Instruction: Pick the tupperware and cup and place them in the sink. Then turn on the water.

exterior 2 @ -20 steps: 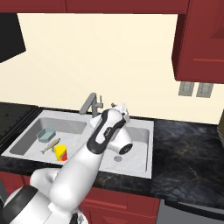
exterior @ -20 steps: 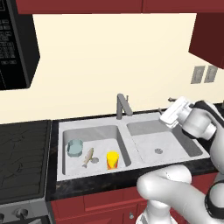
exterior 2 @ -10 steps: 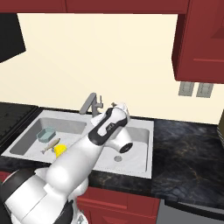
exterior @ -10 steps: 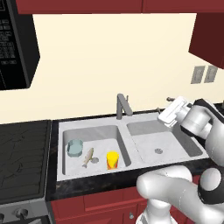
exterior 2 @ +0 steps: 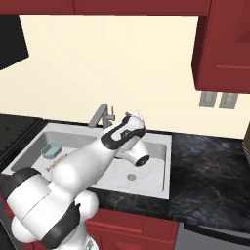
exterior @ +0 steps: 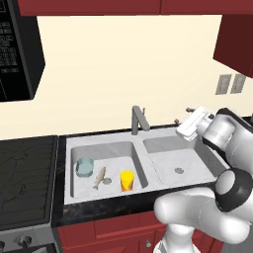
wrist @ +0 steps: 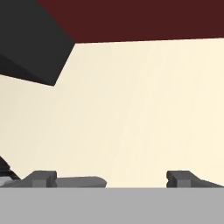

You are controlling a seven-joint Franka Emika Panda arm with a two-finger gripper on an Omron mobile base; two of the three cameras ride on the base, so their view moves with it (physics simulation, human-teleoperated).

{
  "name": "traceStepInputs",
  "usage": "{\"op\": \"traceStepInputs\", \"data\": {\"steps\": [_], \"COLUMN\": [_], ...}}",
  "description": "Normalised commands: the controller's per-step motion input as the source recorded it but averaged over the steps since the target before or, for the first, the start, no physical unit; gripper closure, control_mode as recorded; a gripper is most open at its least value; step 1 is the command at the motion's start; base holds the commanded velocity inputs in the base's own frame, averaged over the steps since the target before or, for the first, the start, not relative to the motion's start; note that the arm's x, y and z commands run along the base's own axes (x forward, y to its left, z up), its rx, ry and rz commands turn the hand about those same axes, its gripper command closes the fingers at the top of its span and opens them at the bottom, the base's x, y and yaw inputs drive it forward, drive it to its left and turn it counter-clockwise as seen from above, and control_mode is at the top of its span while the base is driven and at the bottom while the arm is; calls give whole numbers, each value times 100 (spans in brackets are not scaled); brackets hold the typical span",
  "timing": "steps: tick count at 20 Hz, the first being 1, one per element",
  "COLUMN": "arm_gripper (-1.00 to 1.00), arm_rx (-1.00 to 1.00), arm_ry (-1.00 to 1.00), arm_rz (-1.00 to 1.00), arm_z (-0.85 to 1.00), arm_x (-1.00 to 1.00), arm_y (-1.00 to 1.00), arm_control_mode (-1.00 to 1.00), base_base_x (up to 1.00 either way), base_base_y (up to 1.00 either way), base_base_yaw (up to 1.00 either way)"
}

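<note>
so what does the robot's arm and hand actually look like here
The arm is built of glossy white, rounded segments joined by dark grey to black bands and round joint caps. The hand is a blocky white piece at its tip. Its two fingertips are small, dark grey and squared-off. No cables show, but a small white marking shows on the dark band near the wrist.

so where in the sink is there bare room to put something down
The right basin is bare apart from its drain. The left basin is crowded: the tupperware, fish and cup fill its floor, leaving a strip along its back wall toward the faucet.
</note>
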Motion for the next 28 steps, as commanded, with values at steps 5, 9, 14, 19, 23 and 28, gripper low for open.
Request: {"op": "traceStepInputs", "data": {"steps": [5, 9, 14, 19, 23, 28], "arm_gripper": [-100, -100, -100, -100, -100, -100], "arm_rx": [0, 0, 0, 0, 0, 0], "arm_ry": [0, 0, 0, 0, 0, 0], "arm_rz": [3, 2, 2, 2, 1, 0], "arm_z": [0, 0, 0, 0, 0, 0], "arm_x": [19, 18, 12, 3, 0, 3], "arm_y": [0, 0, 0, 0, 0, 0], "arm_control_mode": [-100, -100, -100, -100, -100, -100], "base_base_x": [0, 0, 0, 0, 0, 0], "base_base_y": [0, 0, 0, 0, 0, 0], "base_base_yaw": [0, 0, 0, 0, 0, 0]}}
